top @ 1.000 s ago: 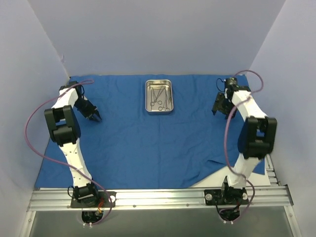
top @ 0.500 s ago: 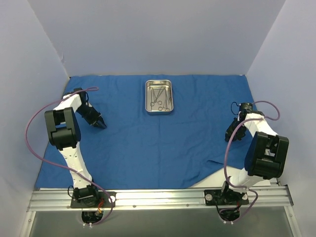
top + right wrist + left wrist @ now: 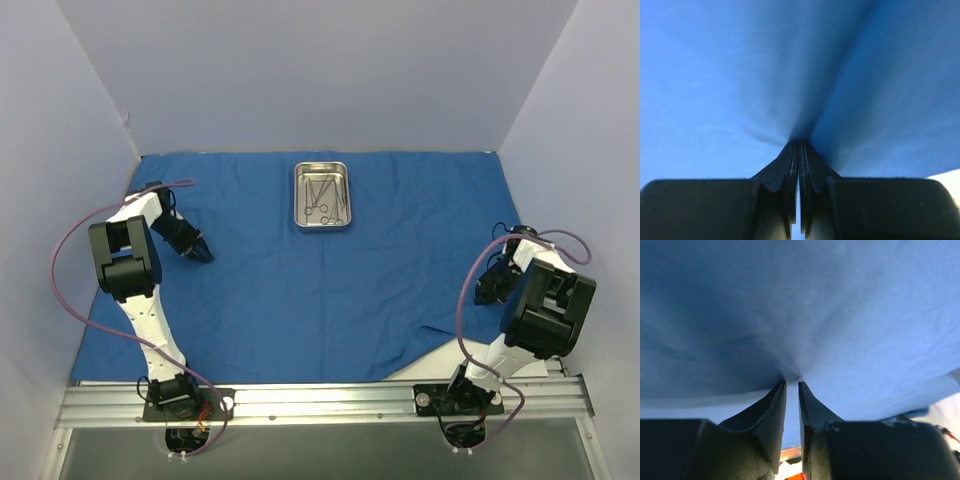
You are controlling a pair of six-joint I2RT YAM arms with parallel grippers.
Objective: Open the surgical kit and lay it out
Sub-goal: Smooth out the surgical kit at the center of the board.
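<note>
The blue cloth wrap (image 3: 300,290) lies spread over the table. At the back centre stands the steel tray (image 3: 322,227) with thin scissor-like instruments (image 3: 325,198) in it. My left gripper (image 3: 200,250) is down on the cloth's left side. In the left wrist view its jaws (image 3: 792,382) stand narrowly apart, with the cloth (image 3: 840,315) puckered into their tips. My right gripper (image 3: 490,290) is low on the cloth's right side. In the right wrist view its jaws (image 3: 799,142) are pressed together, and creases of cloth (image 3: 740,75) run into the tips.
A white surface (image 3: 440,358) shows beneath the cloth's turned-up near right corner. An aluminium rail (image 3: 320,400) carrying the arm bases runs along the near edge. Pale walls close in on the left, back and right.
My right arm has swung from the back right down to the near right side, and its gripper has shut. My left gripper has shifted slightly on the cloth.
</note>
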